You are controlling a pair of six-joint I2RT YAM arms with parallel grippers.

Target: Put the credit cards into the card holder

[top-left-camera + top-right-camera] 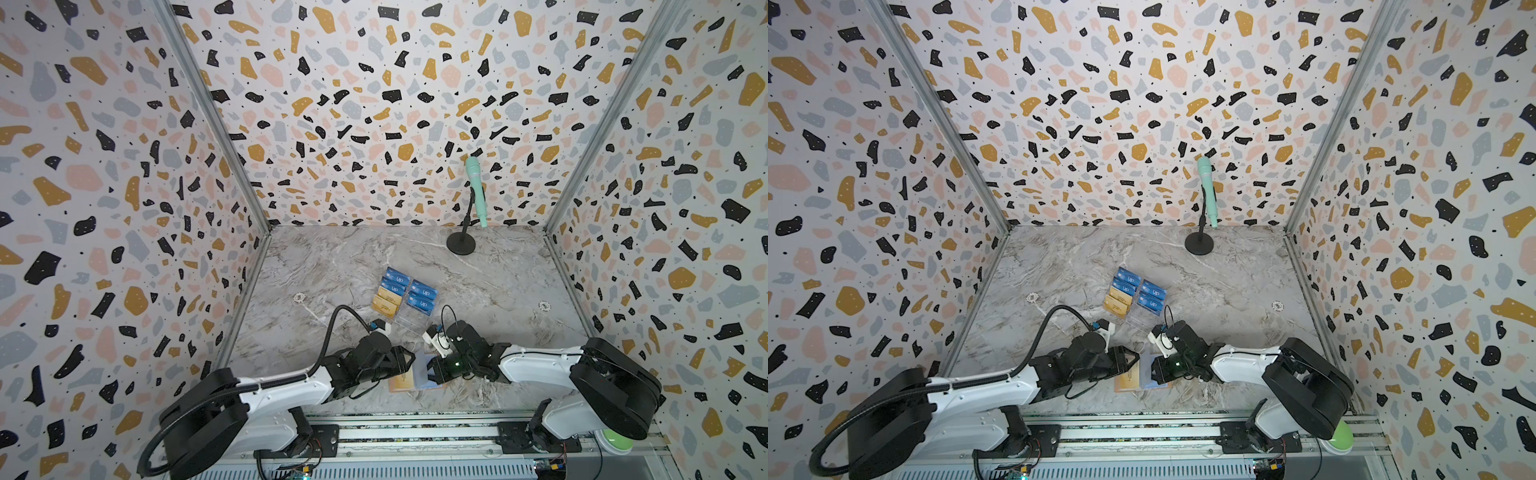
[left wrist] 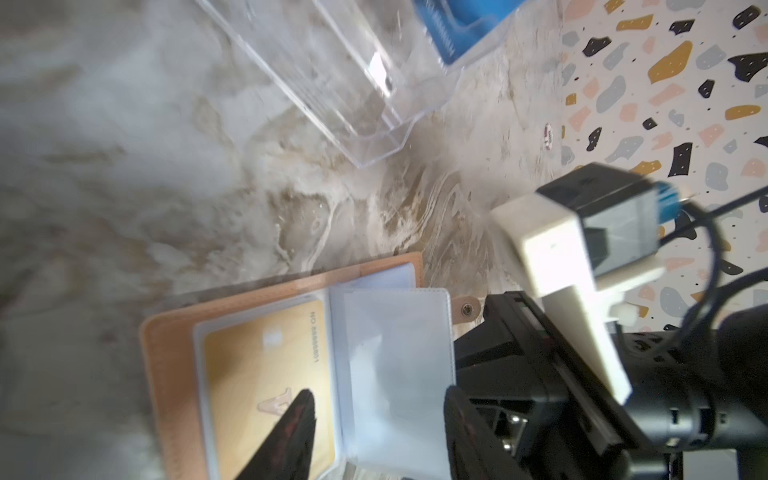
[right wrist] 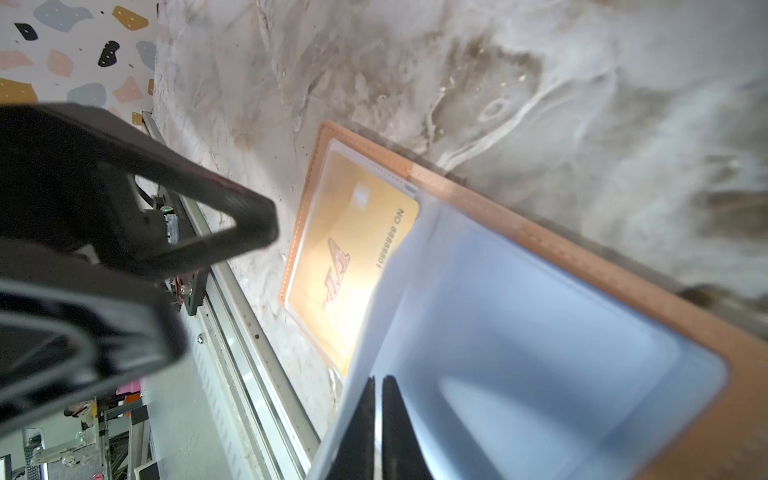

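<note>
The right fingers (image 3: 397, 428) pinched a clear sleeve (image 2: 399, 365) to keep the holder (image 2: 166, 374) open, while the left fingers (image 2: 297, 419) stood wide, empty, above the pocketed gold card (image 2: 257, 374).

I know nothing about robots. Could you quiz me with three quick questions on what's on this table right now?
1. True or false: the gold card lies inside a sleeve of the open card holder.
2. What does the right gripper pinch? A a blue card; B a clear sleeve leaf; C the snap tab.
3. What colour is the microphone at the back?
Key: 1 true; 2 B; 3 mint green.
</note>
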